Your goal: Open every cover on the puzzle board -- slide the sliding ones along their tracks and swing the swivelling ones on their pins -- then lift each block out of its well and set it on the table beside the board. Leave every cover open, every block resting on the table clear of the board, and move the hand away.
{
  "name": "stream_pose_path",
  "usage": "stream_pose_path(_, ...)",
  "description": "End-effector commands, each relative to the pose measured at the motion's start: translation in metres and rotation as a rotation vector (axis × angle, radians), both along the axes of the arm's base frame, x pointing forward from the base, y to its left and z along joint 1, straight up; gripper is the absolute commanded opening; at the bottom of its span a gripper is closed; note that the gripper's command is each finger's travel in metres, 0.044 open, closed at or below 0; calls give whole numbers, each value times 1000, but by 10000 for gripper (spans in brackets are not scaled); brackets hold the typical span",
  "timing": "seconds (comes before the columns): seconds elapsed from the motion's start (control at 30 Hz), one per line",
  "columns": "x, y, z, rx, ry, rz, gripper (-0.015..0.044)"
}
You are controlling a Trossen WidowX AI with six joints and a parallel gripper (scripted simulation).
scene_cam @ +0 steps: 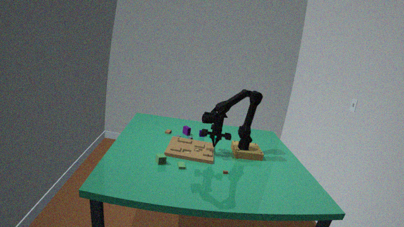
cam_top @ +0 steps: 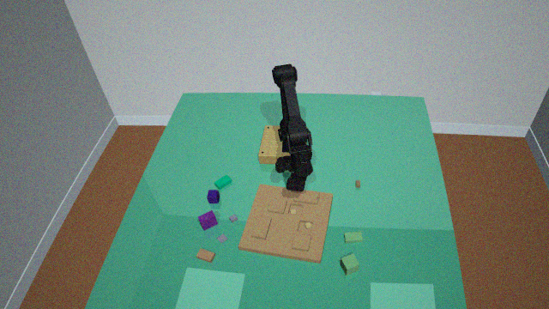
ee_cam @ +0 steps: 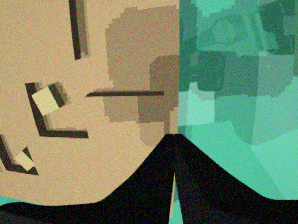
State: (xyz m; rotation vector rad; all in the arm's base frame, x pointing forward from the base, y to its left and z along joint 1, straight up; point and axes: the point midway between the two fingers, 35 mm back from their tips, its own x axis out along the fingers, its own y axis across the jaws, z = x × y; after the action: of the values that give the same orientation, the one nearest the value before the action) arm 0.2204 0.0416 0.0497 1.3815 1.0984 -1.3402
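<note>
The tan puzzle board (cam_top: 280,253) (scene_cam: 177,153) (ee_cam: 40,36) lies flat at the table's middle. Its covers are the same tan as the board, with dark slits along their edges. Two pale knobs (cam_top: 293,211) (cam_top: 308,225) stand on it, and both knobs show in the wrist view. I see no block inside any well. My gripper (cam_top: 295,189) (scene_cam: 215,145) (ee_cam: 173,141) is shut and empty. It points down just over the board's far edge, at the border between board and table.
Loose blocks lie left of the board: a green one (cam_top: 223,181), two purple ones (cam_top: 213,196) (cam_top: 208,220) and an orange one (cam_top: 206,255). Two olive blocks (cam_top: 352,237) (cam_top: 349,263) lie to the right. A small brown piece (cam_top: 358,184) lies apart. The arm's wooden base (cam_top: 269,148) (scene_cam: 247,153) stands behind the board.
</note>
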Motion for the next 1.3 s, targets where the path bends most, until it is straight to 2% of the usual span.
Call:
stream_pose_path(0.0, -1, 0, -5, -3, 3, -2, 0)
stream_pose_path(1.27, 1, -3, -36, -2, 3, 0, 0)
